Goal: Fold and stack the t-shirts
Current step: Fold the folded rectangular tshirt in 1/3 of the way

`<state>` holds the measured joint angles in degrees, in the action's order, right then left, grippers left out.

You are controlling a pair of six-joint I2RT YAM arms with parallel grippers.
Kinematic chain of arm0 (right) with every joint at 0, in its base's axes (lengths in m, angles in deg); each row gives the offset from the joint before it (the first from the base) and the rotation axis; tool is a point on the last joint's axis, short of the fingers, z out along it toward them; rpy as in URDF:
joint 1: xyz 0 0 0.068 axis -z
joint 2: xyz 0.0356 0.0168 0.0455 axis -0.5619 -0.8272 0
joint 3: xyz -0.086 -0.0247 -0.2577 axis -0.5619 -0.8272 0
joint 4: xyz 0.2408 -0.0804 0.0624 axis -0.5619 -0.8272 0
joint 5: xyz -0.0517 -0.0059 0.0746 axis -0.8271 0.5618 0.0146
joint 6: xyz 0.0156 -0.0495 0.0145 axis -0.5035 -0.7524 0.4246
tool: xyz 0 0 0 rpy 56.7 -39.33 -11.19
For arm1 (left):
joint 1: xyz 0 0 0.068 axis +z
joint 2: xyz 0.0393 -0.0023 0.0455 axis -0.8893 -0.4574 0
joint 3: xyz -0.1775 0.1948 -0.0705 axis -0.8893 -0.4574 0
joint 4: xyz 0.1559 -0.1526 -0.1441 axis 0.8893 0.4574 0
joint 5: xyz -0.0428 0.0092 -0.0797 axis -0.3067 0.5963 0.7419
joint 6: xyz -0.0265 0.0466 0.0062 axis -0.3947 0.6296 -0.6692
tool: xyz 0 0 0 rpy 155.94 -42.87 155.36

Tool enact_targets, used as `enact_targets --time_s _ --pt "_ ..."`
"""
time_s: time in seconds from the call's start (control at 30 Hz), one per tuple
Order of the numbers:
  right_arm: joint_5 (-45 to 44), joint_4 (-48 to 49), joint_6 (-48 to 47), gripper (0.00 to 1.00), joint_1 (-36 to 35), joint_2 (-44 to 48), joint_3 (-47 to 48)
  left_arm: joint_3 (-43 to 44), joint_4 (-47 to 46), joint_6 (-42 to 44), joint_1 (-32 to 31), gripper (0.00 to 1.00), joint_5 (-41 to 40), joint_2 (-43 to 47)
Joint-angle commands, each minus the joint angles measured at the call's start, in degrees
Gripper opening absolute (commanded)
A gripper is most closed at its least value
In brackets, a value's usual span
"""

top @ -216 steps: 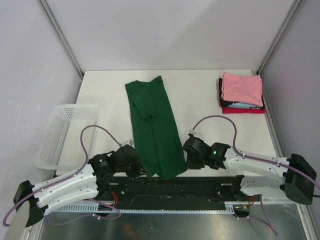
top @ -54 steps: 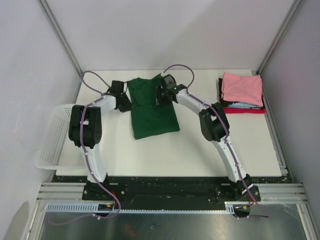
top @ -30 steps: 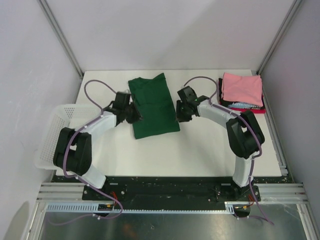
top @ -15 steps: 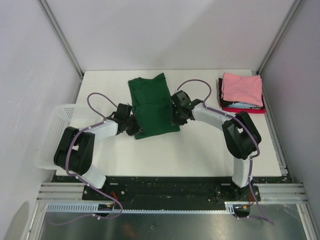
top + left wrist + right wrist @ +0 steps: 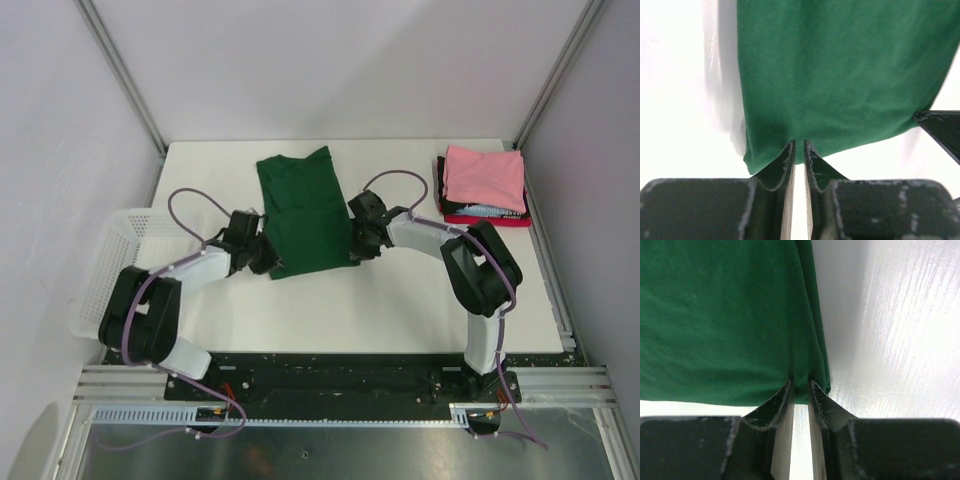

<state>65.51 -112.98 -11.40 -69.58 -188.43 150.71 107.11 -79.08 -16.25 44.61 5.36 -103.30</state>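
Green tee (image 5: pixel 305 210) flat at mid-bench (image 5: pixel 400 300). Left end effector (image 5: pixel 799 145) and right end effector (image 5: pixel 800 382) nearly shut at its near corners, the fold just laid down. Folded pile (image 5: pixel 484 178) at far right, ready for stacking.

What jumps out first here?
The dark green t-shirt lies folded in the centre of the top view. The left tool and right tool are each at one of its near corners. After that come the pink-topped stack of folded shirts at far right and the white mesh basket at far left.
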Motion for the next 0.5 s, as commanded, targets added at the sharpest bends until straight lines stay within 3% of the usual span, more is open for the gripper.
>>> enact_targets --time_s 0.0,0.13,0.47 --pt "-1.35 -1.61 0.38 0.22 0.21 1.43 -2.1 -1.55 1.33 1.42 0.32 0.16 -2.8 7.77" --pt "-1.32 -1.44 0.6 0.22 0.19 2.0 -2.32 -3.54 1.62 1.15 0.62 0.17 -3.95 8.99" --pt "-1.35 -1.42 1.02 0.24 0.3 3.49 -2.34 -7.28 -0.34 0.85 0.66 0.09 -3.64 1.28"
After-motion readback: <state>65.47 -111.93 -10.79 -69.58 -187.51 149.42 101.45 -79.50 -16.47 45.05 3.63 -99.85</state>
